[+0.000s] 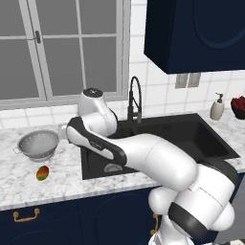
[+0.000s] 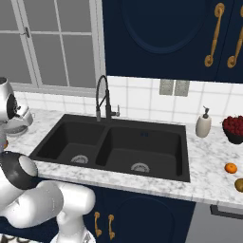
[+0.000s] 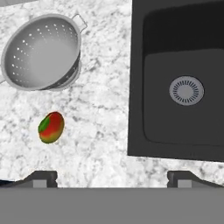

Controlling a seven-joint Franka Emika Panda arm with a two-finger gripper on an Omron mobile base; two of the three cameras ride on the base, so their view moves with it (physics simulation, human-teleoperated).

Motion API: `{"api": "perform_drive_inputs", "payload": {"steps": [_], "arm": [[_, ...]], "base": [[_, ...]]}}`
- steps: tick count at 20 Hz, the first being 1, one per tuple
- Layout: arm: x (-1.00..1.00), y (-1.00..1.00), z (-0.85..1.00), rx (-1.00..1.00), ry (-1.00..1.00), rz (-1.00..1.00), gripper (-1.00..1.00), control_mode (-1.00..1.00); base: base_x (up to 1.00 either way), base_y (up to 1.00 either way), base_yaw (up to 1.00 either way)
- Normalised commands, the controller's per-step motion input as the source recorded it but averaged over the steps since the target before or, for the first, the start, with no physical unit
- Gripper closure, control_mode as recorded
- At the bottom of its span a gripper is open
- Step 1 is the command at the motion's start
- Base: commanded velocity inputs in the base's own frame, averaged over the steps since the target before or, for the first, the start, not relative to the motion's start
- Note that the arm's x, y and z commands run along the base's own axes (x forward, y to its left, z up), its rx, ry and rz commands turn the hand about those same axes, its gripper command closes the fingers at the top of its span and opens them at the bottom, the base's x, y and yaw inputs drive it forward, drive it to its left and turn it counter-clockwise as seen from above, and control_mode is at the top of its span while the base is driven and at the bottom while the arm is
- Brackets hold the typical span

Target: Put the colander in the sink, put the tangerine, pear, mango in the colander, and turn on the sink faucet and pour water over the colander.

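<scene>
silver metal colander is sitting upright on the white marble counter, left of the black sink, with the mango lying near it on the marble. my claw is hovering above the counter beside the sink's edge, fingers standing fully apart and gripping nothing. the tangerine and pear are resting on the counter right of the sink.

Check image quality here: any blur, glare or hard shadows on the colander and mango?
Hand view: sharp, flat rendered light, colander and mango cast only faint soft shadows. Left base view: both small but crisp, no glare. Right base view: sink evenly dark, no blur.
</scene>
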Motion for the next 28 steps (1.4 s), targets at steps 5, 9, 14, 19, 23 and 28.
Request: {"api": "perform_drive_inputs", "payload": {"steps": [5, 9, 14, 19, 23, 28], "arm": [[0.43, 0.45, -0.10, 0.00, 0.04, 0.00, -1.00, -1.00], [0.44, 0.37, -0.25, 0.00, 0.08, 0.00, -1.00, -1.00], [0.47, 0.21, -0.44, 0.00, 0.01, 0.00, -1.00, -1.00], [0.49, 0.23, -0.33, 0.00, 0.00, 0.00, -1.00, -1.00], [0.45, 0.26, -0.21, 0.00, 0.00, 0.00, -1.00, -1.00], [0.46, 0.24, -0.10, 0.00, 0.01, 0.00, -1.00, -1.00]], "base": [[0.00, 0.00, 0.00], [0.00, 0.00, 0.00], [0.00, 0.00, 0.00], [0.00, 0.00, 0.00], [0.00, 0.00, 0.00], [0.00, 0.00, 0.00]]}}
